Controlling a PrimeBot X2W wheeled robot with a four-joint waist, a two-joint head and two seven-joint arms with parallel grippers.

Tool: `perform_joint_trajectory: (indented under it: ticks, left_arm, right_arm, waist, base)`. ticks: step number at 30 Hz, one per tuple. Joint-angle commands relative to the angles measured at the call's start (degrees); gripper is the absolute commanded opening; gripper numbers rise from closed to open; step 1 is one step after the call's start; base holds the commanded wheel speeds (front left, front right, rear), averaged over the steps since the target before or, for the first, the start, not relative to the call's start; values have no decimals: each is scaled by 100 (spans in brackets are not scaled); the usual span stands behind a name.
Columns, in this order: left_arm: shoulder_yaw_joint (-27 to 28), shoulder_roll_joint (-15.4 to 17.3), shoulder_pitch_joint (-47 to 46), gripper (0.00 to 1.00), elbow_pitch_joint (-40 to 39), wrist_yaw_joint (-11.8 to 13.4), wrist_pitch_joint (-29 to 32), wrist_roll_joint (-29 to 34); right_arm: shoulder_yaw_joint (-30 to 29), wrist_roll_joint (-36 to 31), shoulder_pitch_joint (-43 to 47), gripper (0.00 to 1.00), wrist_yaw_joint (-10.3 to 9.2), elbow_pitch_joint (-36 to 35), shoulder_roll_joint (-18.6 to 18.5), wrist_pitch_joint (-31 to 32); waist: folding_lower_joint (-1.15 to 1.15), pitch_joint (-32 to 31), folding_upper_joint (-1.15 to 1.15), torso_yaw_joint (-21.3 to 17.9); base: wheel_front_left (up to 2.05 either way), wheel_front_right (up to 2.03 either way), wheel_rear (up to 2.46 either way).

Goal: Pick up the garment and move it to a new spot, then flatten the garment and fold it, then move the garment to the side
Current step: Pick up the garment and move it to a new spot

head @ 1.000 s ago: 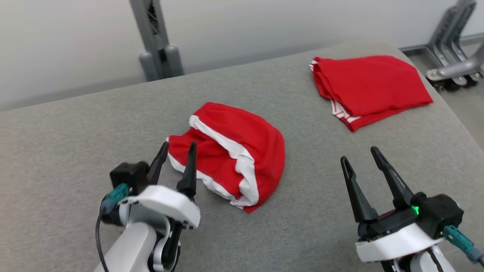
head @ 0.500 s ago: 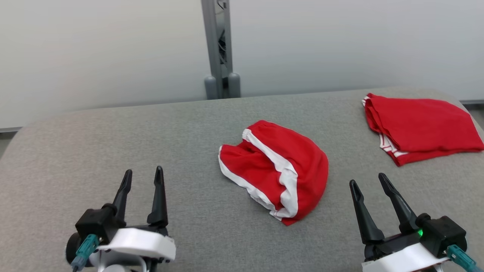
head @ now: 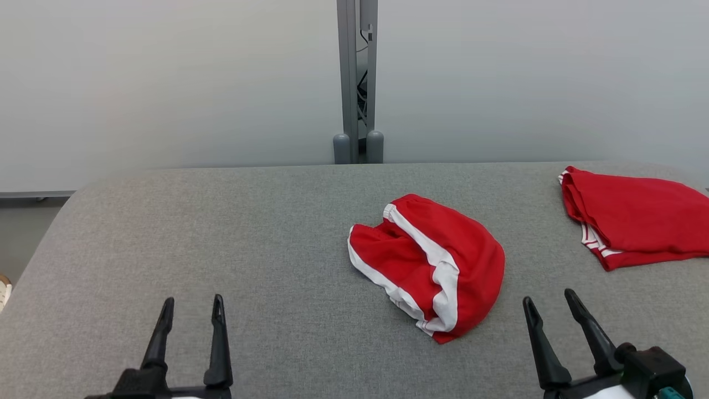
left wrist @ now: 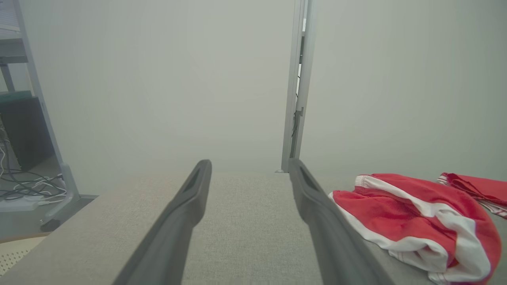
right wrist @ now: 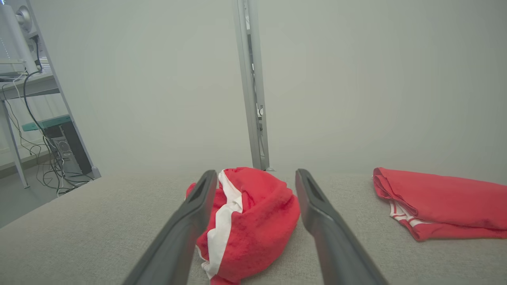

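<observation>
A crumpled red garment [head: 429,266] with white trim lies bunched on the grey bench [head: 221,233], just toward 3 o'clock of centre, seemingly awaiting pickup. The left gripper [head: 193,300] at 7 o'clock and the right gripper [head: 548,297] at 5 o'clock hover spread and empty, apparently poised to start. At 2 o'clock, a second red garment [head: 631,221] lies flat, likely folded and set aside.

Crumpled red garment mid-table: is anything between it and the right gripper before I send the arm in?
Nothing visible. Bare grey table lies between the open right gripper and the crumpled red garment. The folded red garment sits off to the right, apart from both and out of that path.
</observation>
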Motion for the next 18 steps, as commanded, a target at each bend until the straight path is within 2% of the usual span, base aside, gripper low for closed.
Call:
perform_joint_trajectory:
  ticks: [1, 9, 18]
  left_arm:
    - [27, 5, 51, 100, -22, -45, -23, 52]
    - [342, -365, 350, 100, -51, -410, -24, 478]
    - [558, -544, 406, 100, 132, -697, -24, 692]
  right_arm:
    - [-21, -43, 63, 100, 0, 22, -13, 1]
    - [-78, -70, 213, 100, -1, 104, 24, 1]
    - [-47, -12, 189, 100, -1, 135, 7, 1]
  waist:
    - [0, -6, 0, 3]
    - [0, -7, 0, -40]
    - [0, 6, 0, -141]
  base:
    - [0, 0, 0]
    - [0, 0, 0]
    - [0, 0, 0]
